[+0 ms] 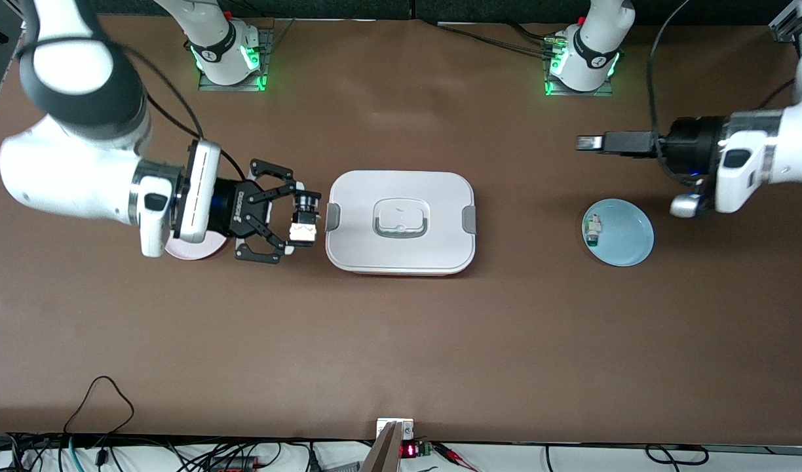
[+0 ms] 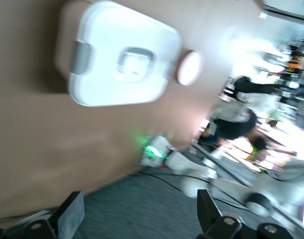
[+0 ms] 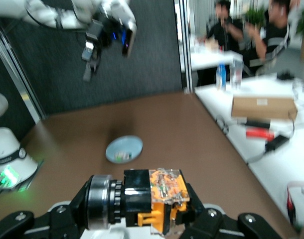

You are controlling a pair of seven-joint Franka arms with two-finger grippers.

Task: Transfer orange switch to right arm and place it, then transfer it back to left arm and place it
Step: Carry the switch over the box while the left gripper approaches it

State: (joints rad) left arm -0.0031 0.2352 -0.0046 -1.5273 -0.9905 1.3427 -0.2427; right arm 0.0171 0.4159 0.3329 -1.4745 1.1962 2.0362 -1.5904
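Note:
The orange switch, a stubby black part with an orange end, is held sideways in my right gripper, which is shut on it. It hangs just off the grey latch at the right arm's end of the white box. In the right wrist view the switch sits between the black fingers. My left gripper is open and holds nothing, up over the table between its base and the blue plate. Its fingers stand wide apart in the left wrist view, where the box also shows.
A blue plate with a small white-and-green component lies toward the left arm's end. A pink plate lies under the right wrist. Cables and electronics run along the table edge nearest the front camera.

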